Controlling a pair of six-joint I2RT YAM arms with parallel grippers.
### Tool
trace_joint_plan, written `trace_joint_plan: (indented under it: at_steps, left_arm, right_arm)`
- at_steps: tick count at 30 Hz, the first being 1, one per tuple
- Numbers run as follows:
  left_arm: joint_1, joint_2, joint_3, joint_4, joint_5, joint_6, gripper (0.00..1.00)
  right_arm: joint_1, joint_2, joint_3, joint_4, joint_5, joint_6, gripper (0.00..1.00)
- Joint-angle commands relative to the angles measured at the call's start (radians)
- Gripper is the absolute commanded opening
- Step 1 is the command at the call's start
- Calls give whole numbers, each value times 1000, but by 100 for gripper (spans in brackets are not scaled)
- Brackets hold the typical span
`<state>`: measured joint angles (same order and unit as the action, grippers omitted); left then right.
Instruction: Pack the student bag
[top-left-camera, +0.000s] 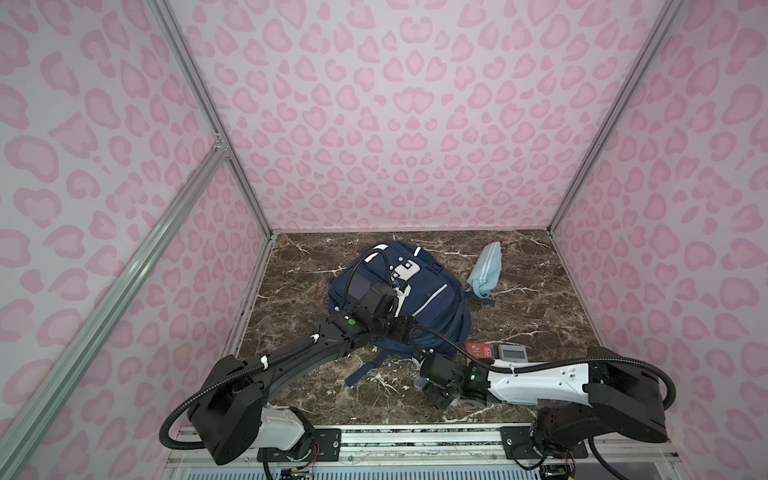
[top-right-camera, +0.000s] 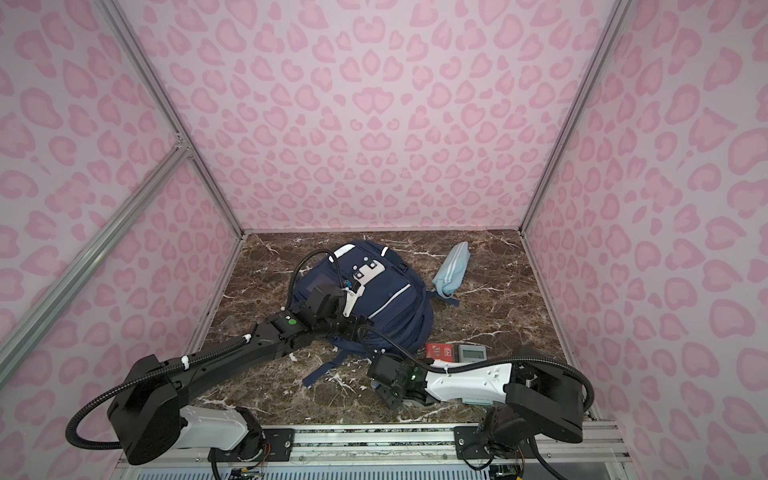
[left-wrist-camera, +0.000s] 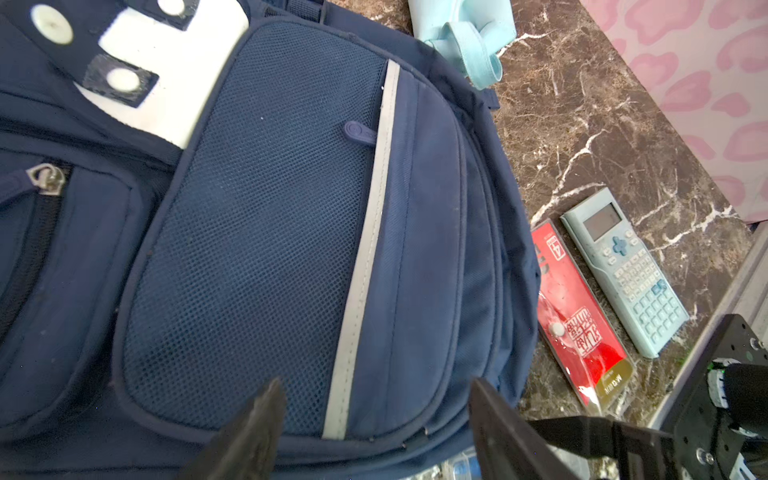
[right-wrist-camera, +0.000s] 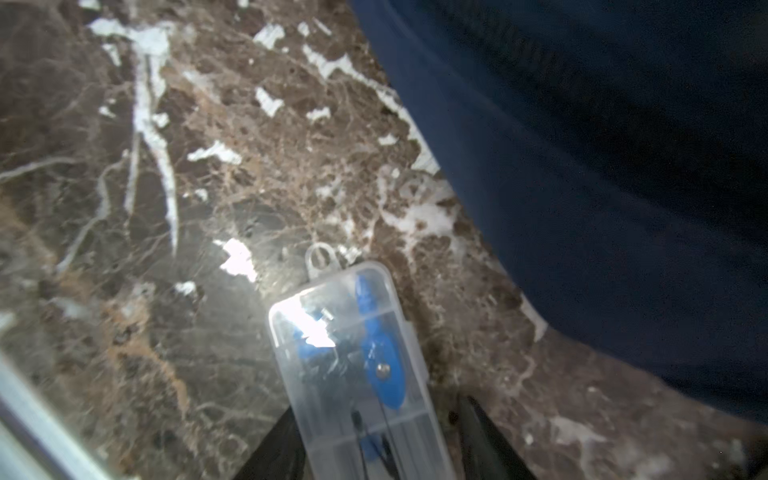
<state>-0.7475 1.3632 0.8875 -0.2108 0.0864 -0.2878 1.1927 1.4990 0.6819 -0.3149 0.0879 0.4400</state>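
right at the front edge, the right gripper (right-wrist-camera: 376, 419) is down low over the marble table (top-left-camera: 519, 291), its fingers (right-wrist-camera: 478, 432) standing either side of a clear plastic case (right-wrist-camera: 349, 353) with a blue compass inside. one finger looks pressed against the case and the other sits a sliver off it, so i cannot tell whether it is truly pinched. the case lies flat on the marble, just beside the navy edge of the student bag (top-left-camera: 440, 316).

a little further in, a red pack (top-left-camera: 478, 350) and a pale blue calculator (top-left-camera: 512, 353) lie side by side, close to the bag's right side.

next, the left gripper (left-wrist-camera: 374, 382) hangs above the bag's front mesh pocket, beside the grey reflective stripe, jaws wide apart and holding nothing.

the bag itself lies front-up in the middle of the table, towards the back, one strap trailing forward.

furthest away, a light-blue pouch (top-left-camera: 484, 270) rests near the bag's far right shoulder.
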Motion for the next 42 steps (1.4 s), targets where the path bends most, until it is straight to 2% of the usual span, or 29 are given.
trace_joint_plan:
  at_steps: [1, 5, 8, 11, 13, 15, 18, 22, 26, 28, 30, 31, 33, 36, 38, 42]
  left_arm:
    - [8, -19, -15, 19, -18, -9, 73]
    - [10, -13, -10, 6, -12, 19, 74]
    - [-47, 15, 44, -26, -75, 94, 75]
    - [-85, 67, 107, -47, -103, 143, 76]
    - [-88, 114, 147, -51, -112, 165, 76]
    - [-97, 165, 194, -70, -170, 186, 76]
    - [-124, 251, 278, -121, -268, 202, 76]
    - [-181, 316, 331, -123, -258, 242, 77]
    - [-211, 413, 390, -149, -384, 253, 78]
    - [-211, 483, 437, -182, -470, 247, 71]
    - [-210, 528, 475, -192, -474, 258, 57]
    - [-208, 547, 496, -195, -465, 261, 45]
    - [-198, 566, 524, -218, -447, 243, 5]
    - [-167, 505, 519, -224, -388, 187, 4]
    - [-128, 406, 488, -207, -330, 140, 4]
    - [-6, 196, 366, -96, -37, 48, 4]
  right_arm:
    - [12, 31, 4, -121, 156, 47, 37]
    - [18, -49, -17, -68, 120, 44, 31]
    - [15, -187, -34, -39, 82, 54, 30]
    - [-10, -348, -28, -99, 114, 76, 30]
    - [-71, -453, -41, -124, 87, 74, 30]
    - [-132, -550, -66, -124, 97, 61, 30]
    - [-287, -660, -63, -166, 83, 44, 29]
    - [-514, -731, -60, -211, -11, 22, 29]
    - [-617, -741, -85, -188, -69, 6, 29]
    - [-630, -735, -99, -155, -99, 12, 29]
    - [-629, -722, -110, -123, -121, 18, 29]
    - [-631, -711, -116, -103, -134, 23, 29]
    - [-631, -686, -125, -60, -164, 33, 29]
    - [-632, -627, -126, 21, -211, 56, 29]
    - [-632, -575, -119, 86, -260, 73, 29]
    - [-631, -451, -74, 204, -328, 102, 29]
